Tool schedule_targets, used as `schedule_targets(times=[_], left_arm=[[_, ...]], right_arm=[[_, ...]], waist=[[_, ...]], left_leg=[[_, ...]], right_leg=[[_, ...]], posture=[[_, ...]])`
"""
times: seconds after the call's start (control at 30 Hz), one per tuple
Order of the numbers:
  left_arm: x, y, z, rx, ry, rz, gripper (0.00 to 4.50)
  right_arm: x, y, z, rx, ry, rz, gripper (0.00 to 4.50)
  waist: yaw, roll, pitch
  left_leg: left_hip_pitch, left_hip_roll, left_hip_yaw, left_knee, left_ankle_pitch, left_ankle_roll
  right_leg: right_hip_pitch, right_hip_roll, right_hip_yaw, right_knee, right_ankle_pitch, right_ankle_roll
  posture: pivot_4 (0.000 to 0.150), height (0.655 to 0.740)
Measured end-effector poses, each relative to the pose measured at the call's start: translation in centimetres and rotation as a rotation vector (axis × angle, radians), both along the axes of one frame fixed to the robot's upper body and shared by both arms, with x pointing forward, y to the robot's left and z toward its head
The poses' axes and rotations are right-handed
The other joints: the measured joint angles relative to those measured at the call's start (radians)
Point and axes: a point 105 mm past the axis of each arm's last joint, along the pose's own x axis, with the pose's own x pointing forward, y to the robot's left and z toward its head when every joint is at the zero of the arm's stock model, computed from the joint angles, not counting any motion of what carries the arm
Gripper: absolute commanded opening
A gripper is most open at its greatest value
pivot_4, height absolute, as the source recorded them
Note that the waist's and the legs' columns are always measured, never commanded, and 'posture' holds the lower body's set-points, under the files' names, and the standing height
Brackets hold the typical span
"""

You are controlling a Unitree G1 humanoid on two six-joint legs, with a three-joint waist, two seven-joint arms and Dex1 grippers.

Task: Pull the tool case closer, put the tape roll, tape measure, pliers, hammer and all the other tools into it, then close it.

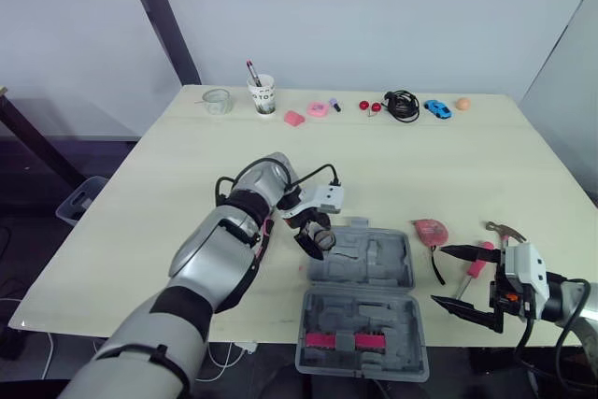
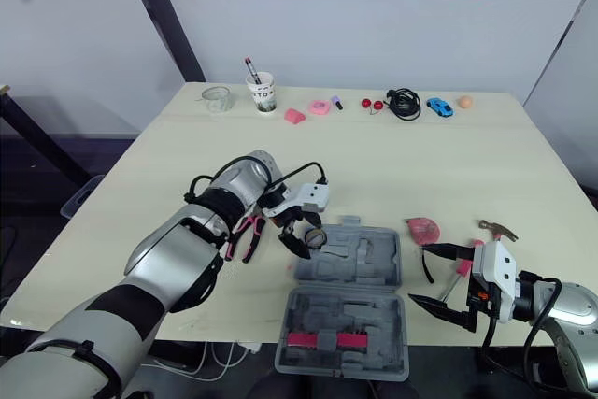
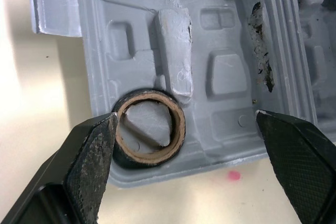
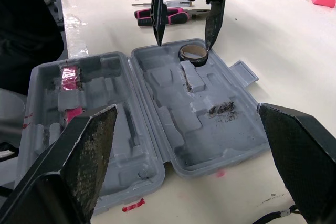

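The grey tool case (image 1: 374,268) lies open near the table's front edge. The tape roll (image 3: 149,129) lies in a corner recess of its far half. My left gripper (image 1: 313,235) hangs open right over the roll, one fingertip (image 3: 100,140) at the roll's rim. The pink-handled pliers (image 2: 245,231) lie on the table left of the case. To the right of the case are the pink tape measure (image 1: 431,230) and the hammer (image 1: 486,251). My right gripper (image 1: 462,277) stands open and holds nothing, just right of the case and beside the hammer.
The case's near half (image 1: 411,338) holds a pink-and-grey tool (image 1: 341,340). Along the far table edge stand a glass jar (image 1: 217,100), a cup with a pen (image 1: 263,93), small pink items (image 1: 318,108), a black cable (image 1: 402,105), a blue toy car (image 1: 436,108) and an orange ball (image 1: 462,103).
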Motion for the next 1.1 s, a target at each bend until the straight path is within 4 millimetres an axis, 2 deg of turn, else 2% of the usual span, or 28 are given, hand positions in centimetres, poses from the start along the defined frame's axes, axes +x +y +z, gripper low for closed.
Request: schedule_targets(times=[0.17,0.3,0.47,0.63,0.67,0.73,0.87,0.97,1.03,1.1], left_arm=[[0.3,0.1,1.1,-0.021,-0.037,-0.011,4.45],[0.2,0.6,2.4,-0.12,-0.045,0.017,4.45],[-0.8,0.9,2.2,-0.32,0.001,0.05,4.45],[-1.0,1.9,2.1,-0.399,0.019,0.102,4.45],[-1.2,2.7,2.2,-0.495,0.032,0.151,4.07],[-1.3,2.9,2.1,-0.524,0.033,0.16,3.81],[-1.4,3.2,1.9,-0.595,-0.015,0.158,2.08],[-1.4,2.9,2.0,-0.647,-0.055,0.145,2.08],[-1.5,2.9,1.7,-0.664,-0.061,0.144,1.6],[-1.5,3.2,1.2,-0.678,-0.051,0.172,0.87]], right_arm=[[-0.1,0.0,-0.1,0.002,0.005,-0.01,4.5],[-0.3,0.0,-0.3,0.004,0.014,-0.014,4.5],[-0.2,0.1,-0.1,0.022,0.008,-0.028,4.5],[0.1,0.1,0.1,0.043,0.007,-0.043,4.5],[0.3,0.2,0.4,0.066,0.001,-0.05,4.5],[0.4,0.2,0.5,0.07,-0.003,-0.052,4.5],[0.7,0.2,0.6,0.081,-0.015,-0.064,4.5],[0.9,0.3,0.6,0.089,-0.023,-0.072,4.5],[0.9,0.3,0.6,0.086,-0.027,-0.074,4.5],[0.9,0.2,0.5,0.078,-0.032,-0.076,4.5]], waist=[[0.0,0.0,0.0],[-0.004,0.0,0.0],[-0.006,0.0,0.0],[-0.006,0.0,0.0],[-0.005,0.0,0.0],[-0.004,0.0,0.0],[0.0,0.0,0.0],[0.002,0.0,0.0],[0.001,0.0,0.0],[0.0,0.0,0.0]], left_leg=[[0.0,0.0,-0.001,0.0,0.0,0.0],[0.001,0.001,-0.003,0.0,0.0,0.0],[0.001,0.001,-0.003,0.0,0.0,0.0],[0.001,0.001,-0.003,0.0,0.0,0.0],[0.001,0.001,-0.003,0.0,0.0,0.0],[0.001,0.001,-0.003,0.0,0.0,0.0],[0.001,0.001,-0.003,0.0,0.0,0.0],[0.001,0.0,-0.002,0.0,0.0,0.0],[0.001,0.0,-0.001,0.0,0.0,0.0],[0.001,0.0,-0.001,0.0,0.0,0.0]], right_leg=[[0.0,0.0,0.0,0.0,0.0,0.0],[0.0,0.0,0.001,0.001,0.0,0.0],[0.0,0.0,0.001,0.001,0.0,0.0],[0.0,0.0,0.001,0.001,0.0,0.0],[0.0,0.0,0.001,0.001,0.0,0.0],[0.0,0.0,0.001,0.001,0.0,0.0],[0.0,0.0,0.001,0.001,0.0,0.0],[0.0,0.0,0.001,0.001,0.0,0.0],[0.0,0.0,0.001,0.001,0.0,0.0],[0.0,0.0,0.0,0.001,0.0,0.0]], posture=[[0.15,0.74],[0.15,0.74],[0.15,0.74],[0.15,0.74],[0.15,0.74],[0.15,0.74],[0.15,0.74],[0.15,0.74],[0.15,0.74],[0.15,0.74]])
